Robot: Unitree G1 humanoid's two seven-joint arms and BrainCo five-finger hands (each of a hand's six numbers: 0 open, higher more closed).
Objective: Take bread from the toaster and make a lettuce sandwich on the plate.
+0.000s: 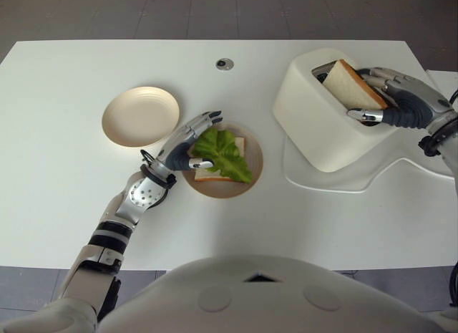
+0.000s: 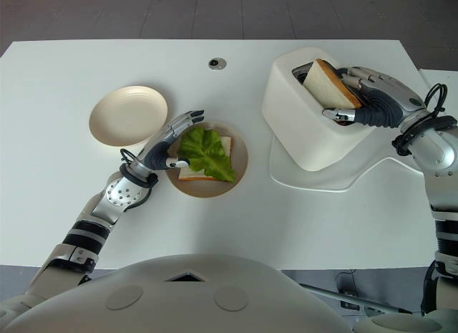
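The plate [image 1: 252,177] sits on the white table [image 1: 64,204]; on it lies one piece of bread [image 1: 212,175], with a leaf of lettuce [image 1: 223,152] spread over the bread and covering most of it, so that pale crust shows only at the plate's far right and near left.

The left hand [image 1: 182,148] is at the plate's left rim; its fingers [image 1: 207,120] are stretched out straight and close together, pointing over the rim toward the far side of the plate, just beside the lettuce's left edge; the thumb stands apart and lies against the near left of the bread; the hand holds nothing.

A cream bowl [image 1: 140,116] stands just left of the plate and a little farther back, apart from it; a small round cap [image 1: 225,63] is set in the table well beyond the plate.

The toaster [image 1: 322,132] stands to the plate's right and farther back, with a white cord beside it; a slice [image 1: 353,86] rises tilted out of its slot; the right hand [image 1: 402,98] is closing on this slice, fingers behind it and thumb at its near edge.
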